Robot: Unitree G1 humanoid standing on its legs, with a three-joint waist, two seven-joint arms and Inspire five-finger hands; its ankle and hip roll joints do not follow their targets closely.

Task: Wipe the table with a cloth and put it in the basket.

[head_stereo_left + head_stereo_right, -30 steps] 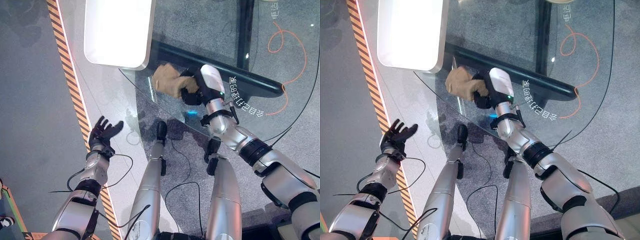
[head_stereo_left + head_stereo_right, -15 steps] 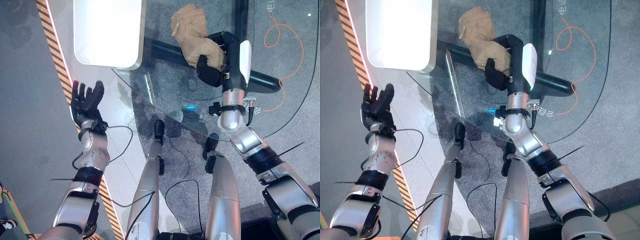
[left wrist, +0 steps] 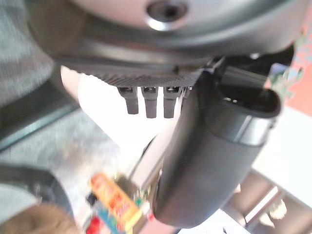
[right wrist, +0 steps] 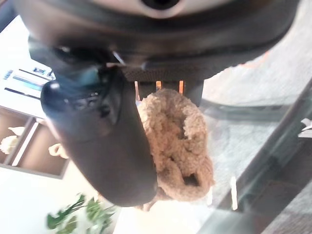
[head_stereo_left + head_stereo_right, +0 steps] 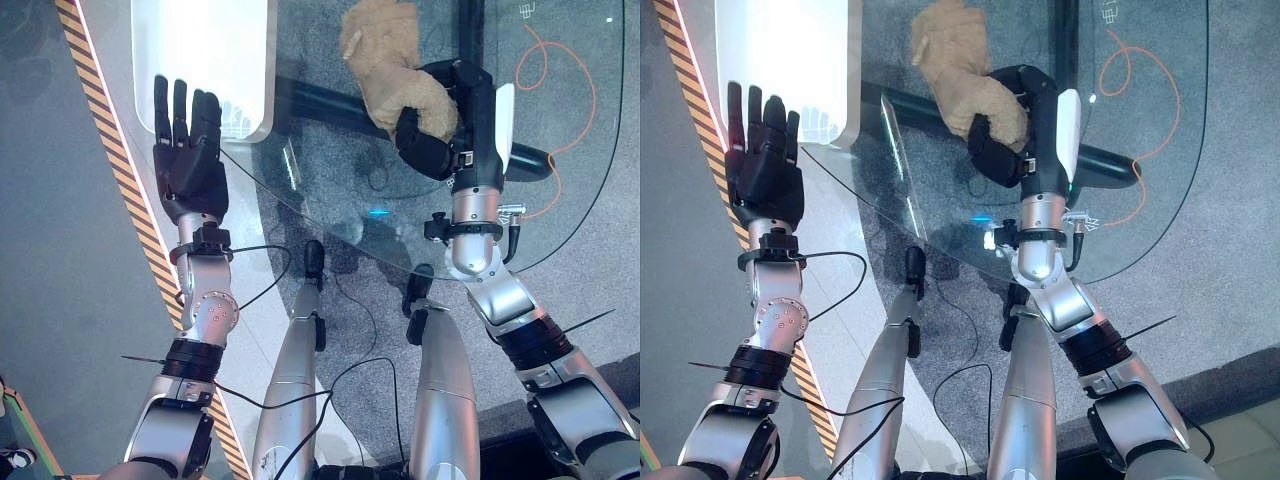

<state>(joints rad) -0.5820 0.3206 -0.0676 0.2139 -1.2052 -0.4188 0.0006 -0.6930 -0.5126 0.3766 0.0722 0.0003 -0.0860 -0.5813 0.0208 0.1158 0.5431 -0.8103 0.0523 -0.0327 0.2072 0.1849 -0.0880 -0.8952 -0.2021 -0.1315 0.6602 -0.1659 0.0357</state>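
two hands noted. left hand (image 5: 188, 160), fingers straight and empty, hovers at the glass table (image 5: 330, 190) left edge. farther in, right hand (image 5: 440, 125) clutches the tan cloth (image 5: 392, 65) over the glass. no wiping right now; basket placement outstanding.

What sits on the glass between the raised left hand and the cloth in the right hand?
In the left eye view, the white tray's corner and bare glass table lie between the left hand and the cloth gripped by the right hand.
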